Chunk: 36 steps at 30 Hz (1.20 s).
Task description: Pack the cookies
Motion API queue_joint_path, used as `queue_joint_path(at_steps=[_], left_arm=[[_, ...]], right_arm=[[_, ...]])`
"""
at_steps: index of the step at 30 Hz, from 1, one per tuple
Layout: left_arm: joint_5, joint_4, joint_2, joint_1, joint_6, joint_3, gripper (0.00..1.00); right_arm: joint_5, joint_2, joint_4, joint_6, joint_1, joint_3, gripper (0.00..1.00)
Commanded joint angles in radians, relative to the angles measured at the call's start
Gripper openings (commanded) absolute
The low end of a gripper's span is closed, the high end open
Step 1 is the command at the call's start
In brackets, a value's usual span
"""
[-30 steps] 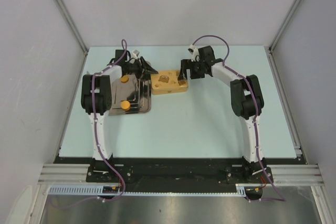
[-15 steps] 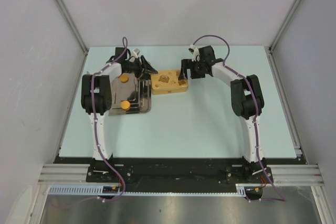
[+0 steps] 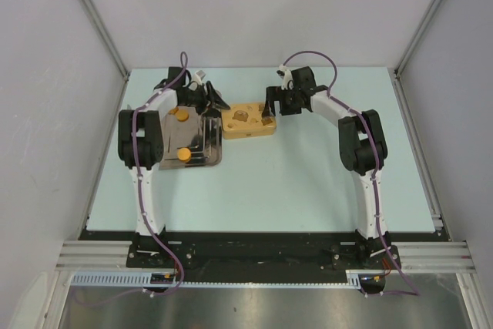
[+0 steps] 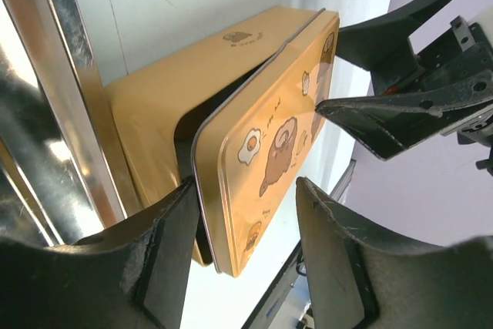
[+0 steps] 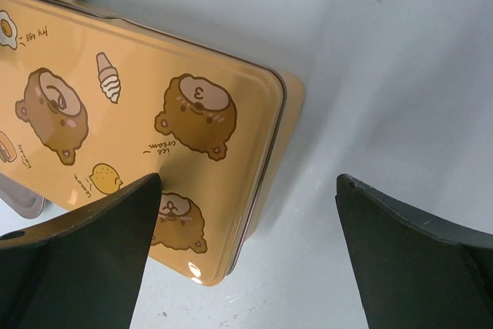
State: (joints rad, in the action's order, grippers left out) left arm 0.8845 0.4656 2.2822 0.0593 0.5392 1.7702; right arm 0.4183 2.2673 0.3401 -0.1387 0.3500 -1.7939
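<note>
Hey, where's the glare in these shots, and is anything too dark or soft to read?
Left wrist: strong glare on the metal tray, tin sharp. Right wrist: tin crisp, small highlight at its corner, fingers dark, little detail. Top view: even light, soft shadows.

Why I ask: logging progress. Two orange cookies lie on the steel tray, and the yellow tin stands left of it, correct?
Not quite: the yellow tin stands right of the steel tray, as the top view shows. Two orange cookies do lie on it.
</note>
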Motion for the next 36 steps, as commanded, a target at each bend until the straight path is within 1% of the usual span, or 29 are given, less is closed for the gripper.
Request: queue_joint_path(at_steps=[1,11,19,36], left_arm=[[-0.068,0.068,-0.070,-0.019,-0.071,0.026,0.59],[-0.119,0.117,-0.098,-0.019,-0.131,0.021,0.59],[-0.162,0.127,-0.118,-0.019,-0.159,-0.009,0.59],[-0.168,0.090,-0.130,0.014,-0.127,-0.051,0.59]], right_arm=[[-0.030,0.018,0.019,0.013,0.009,-0.035,1.00],[-0.036,0.017,0.025,0.016,0.009,-0.035,1.00],[-0.038,0.014,0.027,0.014,0.012,-0.038,1.00],[-0.052,-0.005,0.042,0.014,0.040,-0.056,0.99]])
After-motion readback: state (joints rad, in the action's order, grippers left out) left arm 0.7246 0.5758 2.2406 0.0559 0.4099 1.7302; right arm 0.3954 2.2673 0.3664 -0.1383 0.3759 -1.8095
